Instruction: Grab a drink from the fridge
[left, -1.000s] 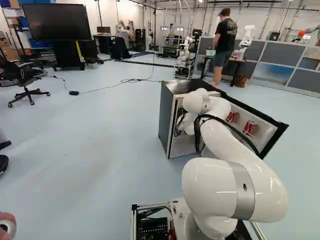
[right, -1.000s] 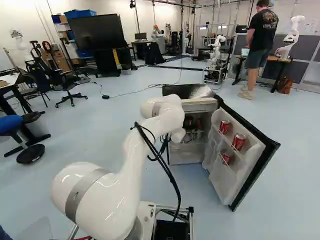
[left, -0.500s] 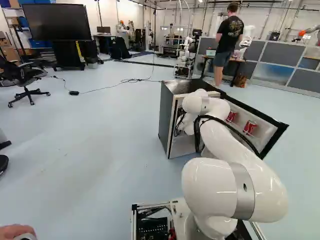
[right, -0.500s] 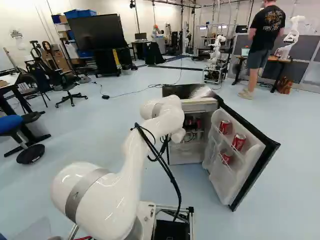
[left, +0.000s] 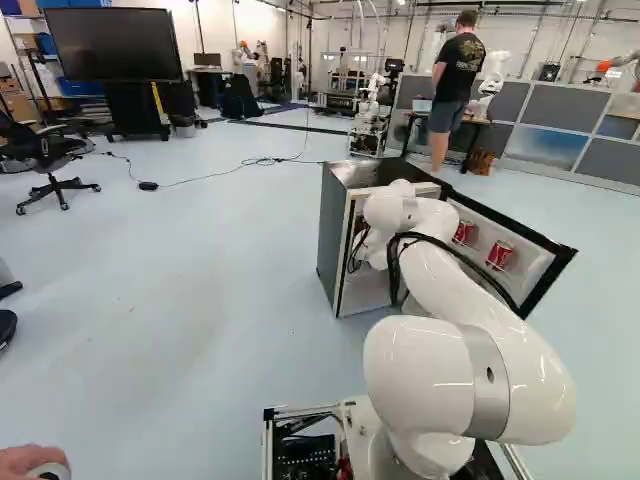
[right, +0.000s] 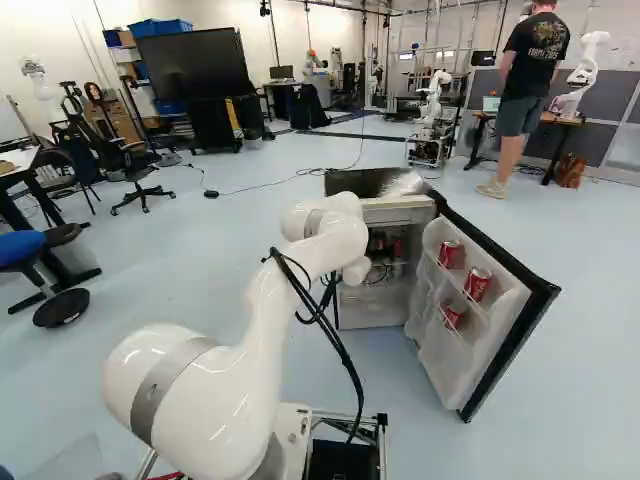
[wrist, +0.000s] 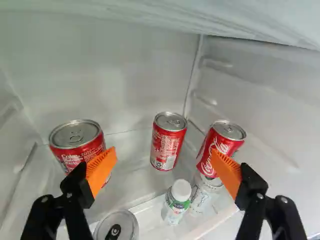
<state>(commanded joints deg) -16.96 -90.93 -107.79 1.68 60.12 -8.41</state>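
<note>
Left and right base views behind arm (left: 415, 375), fridge (left: 334, 240) ahead in both, wrist view looking closely into it

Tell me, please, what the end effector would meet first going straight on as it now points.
The end effector would probably meet the middle red can first, though its depth is unclear.

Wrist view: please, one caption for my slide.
Open black claw with orange pads, facing three red metal cans in the fridge's white compartment.
</note>
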